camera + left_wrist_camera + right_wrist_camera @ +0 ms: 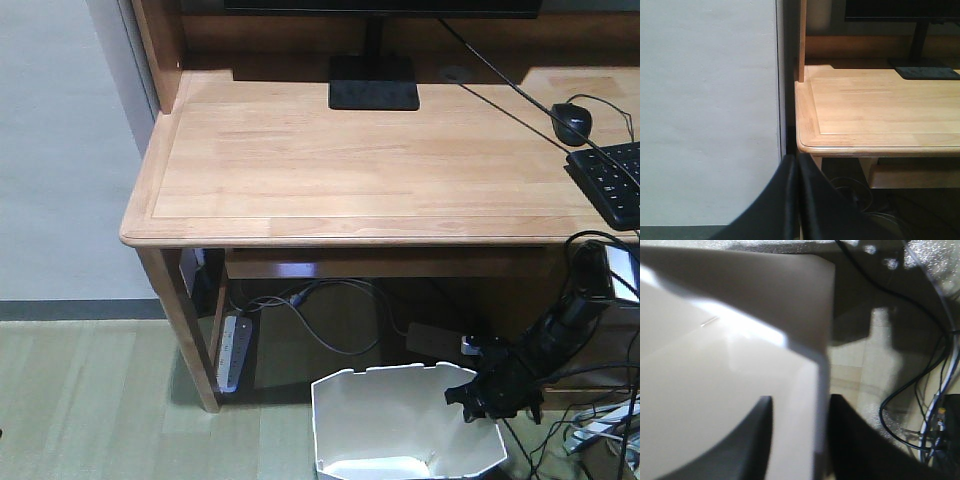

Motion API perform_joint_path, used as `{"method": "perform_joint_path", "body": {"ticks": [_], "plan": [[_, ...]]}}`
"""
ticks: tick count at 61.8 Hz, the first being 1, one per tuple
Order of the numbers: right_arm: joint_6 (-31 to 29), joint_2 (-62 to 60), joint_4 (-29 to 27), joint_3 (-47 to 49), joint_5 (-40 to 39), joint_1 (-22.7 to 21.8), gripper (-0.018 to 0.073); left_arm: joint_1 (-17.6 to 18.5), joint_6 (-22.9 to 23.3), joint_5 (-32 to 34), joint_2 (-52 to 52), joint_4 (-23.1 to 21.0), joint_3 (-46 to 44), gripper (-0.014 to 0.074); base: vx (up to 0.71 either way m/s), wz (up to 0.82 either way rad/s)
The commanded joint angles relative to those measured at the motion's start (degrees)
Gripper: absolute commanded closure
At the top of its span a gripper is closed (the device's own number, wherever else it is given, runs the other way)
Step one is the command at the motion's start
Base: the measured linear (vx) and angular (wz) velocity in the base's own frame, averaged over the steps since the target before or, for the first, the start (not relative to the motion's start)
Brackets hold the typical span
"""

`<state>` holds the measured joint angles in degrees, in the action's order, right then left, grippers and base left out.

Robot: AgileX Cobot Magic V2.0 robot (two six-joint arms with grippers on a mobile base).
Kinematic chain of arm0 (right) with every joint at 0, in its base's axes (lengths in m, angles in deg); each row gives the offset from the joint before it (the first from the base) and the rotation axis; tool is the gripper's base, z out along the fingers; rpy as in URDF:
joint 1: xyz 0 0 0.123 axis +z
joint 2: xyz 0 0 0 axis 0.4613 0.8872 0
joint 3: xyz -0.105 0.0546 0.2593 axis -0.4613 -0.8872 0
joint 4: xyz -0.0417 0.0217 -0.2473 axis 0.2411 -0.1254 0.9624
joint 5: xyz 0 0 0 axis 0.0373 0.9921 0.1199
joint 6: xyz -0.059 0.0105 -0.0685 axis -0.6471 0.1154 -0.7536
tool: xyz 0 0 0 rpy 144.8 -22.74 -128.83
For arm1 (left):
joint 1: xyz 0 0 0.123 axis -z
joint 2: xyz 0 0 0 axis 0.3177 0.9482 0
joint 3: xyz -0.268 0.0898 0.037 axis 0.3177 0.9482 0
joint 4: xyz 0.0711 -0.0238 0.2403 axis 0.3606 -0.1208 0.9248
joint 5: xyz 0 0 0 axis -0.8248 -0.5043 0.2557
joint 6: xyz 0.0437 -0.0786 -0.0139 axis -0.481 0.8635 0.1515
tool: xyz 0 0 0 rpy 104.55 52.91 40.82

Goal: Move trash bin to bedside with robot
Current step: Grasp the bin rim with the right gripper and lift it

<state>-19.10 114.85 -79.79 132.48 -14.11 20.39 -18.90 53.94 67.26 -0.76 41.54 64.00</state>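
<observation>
The white trash bin (pixel 390 420) stands on the floor under the front edge of the light wooden desk (pixel 350 170). My right gripper (pixel 478 395) is at the bin's right rim. In the right wrist view the gripper (pixel 801 399) is open and straddles the bin's wall (pixel 715 365): one finger inside, one outside against it. My left gripper (pixel 798 157) is shut and empty, held in the air in front of the desk's left front corner (pixel 805 145). The bed is out of view.
A monitor stand (pixel 373 94), a mouse (pixel 572 122) and a keyboard (pixel 612 180) lie on the desk. A power strip (pixel 233 352) and cables (pixel 330 320) lie under it. More cables (pixel 935 405) trail on the floor right of the bin. A grey wall (pixel 710 110) is left.
</observation>
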Motion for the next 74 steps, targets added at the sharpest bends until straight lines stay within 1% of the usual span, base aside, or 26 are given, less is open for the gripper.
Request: {"method": "perform_joint_path", "body": {"ticks": [1, 7, 19, 27, 29, 37, 40, 41, 42, 43, 44, 48, 49, 52, 55, 60, 65, 74], "plan": [[-0.8, -2.6, 1.1, 0.1, 5.6, -0.2, 0.0451, 0.1, 0.5, 3.7, -0.6, -0.2, 1.7, 0.0602, 0.00, 0.00], [-0.9, -3.0, 1.2, 0.1, 6.6, -0.2, 0.0578, 0.1, 0.5, 3.7, -0.6, -0.2, 1.7, 0.0602, 0.00, 0.00], [-1.5, -5.5, 0.6, 0.1, 7.8, -0.2, 0.0571, 0.1, 0.5, 3.7, -0.6, -0.2, 1.7, 0.0602, 0.00, 0.00], [-4.8, -7.6, -3.6, -0.3, 10.9, -0.2, 0.0569, 0.1, 0.5, 3.7, -0.6, -0.2, 1.7, 0.0602, 0.00, 0.00], [-6.1, -8.0, -4.8, -0.7, 11.6, -0.2, 0.0569, 0.1, 0.5, 3.7, -0.6, -0.2, 1.7, 0.0602, 0.00, 0.00], [-15.3, -10.8, -15.9, -4.4, 12.9, -0.2, 0.0569, 0.1, 0.5, 3.7, -0.6, -0.2, 1.7, 0.0602, 0.00, 0.00], [-19.8, -12.3, -20.0, -6.4, 12.7, -0.2, 0.0569, 0.1, 0.5, 3.7, -0.6, -0.2, 1.7, 0.0602, 0.00, 0.00], [-22.2, -12.7, -21.5, -7.4, 12.6, -0.2, 0.0569, 0.1, 0.5, 3.7, -0.6, -0.2, 1.7, 0.0602, 0.00, 0.00], [-23.0, -12.9, -22.9, -7.7, 12.7, -0.2, 0.0569, 0.1, 0.5, 3.7, -0.6, -0.2, 1.7, 0.0602, 0.00, 0.00], [-25.4, -13.6, -24.4, -8.6, 13.0, -0.2, 0.0569, 0.1, 0.5, 3.7, -0.6, -0.2, 1.7, 0.0602, 0.00, 0.00], [-26.2, -14.1, -25.7, -9.0, 13.1, -0.2, 0.0569, 0.1, 0.5, 3.7, -0.6, -0.2, 1.7, 0.0602, 0.00, 0.00], [-33.1, -16.2, -31.5, -12.0, 14.5, -0.2, 0.0568, 0.1, 0.5, 3.7, -0.6, -0.2, 1.7, 0.0602, 0.00, 0.00], [-33.1, -16.4, -32.1, -12.0, 14.6, -0.2, 0.0568, 0.1, 0.5, 3.7, -0.6, -0.2, 1.7, 0.0602, 0.00, 0.00], [-36.7, -18.1, -35.8, -14.2, 15.4, -0.2, 0.0568, 0.1, 0.5, 3.7, -0.6, -0.2, 1.7, 0.0602, 0.00, 0.00], [-38.4, -19.6, -38.3, -16.3, 15.5, -0.2, 0.0568, 0.1, 0.5, 3.7, -0.6, -0.2, 1.7, 0.0602, 0.00, 0.00], [-40.0, -22.1, -39.7, -18.9, 15.2, -0.2, 0.0566, 0.1, 0.5, 3.7, -0.6, -0.2, 1.7, 0.0602, 0.00, 0.00], [-41.1, -25.1, -39.5, -21.9, 14.5, -0.2, 0.0567, 0.1, 0.5, 3.7, -0.6, -0.2, 1.7, 0.0602, 0.00, 0.00], [-41.4, -30.9, -39.2, -26.1, 11.5, -0.3, 0.0565, 0.1, 0.5, 3.7, -0.6, -0.2, 1.7, 0.0602, 0.00, 0.00]]}}
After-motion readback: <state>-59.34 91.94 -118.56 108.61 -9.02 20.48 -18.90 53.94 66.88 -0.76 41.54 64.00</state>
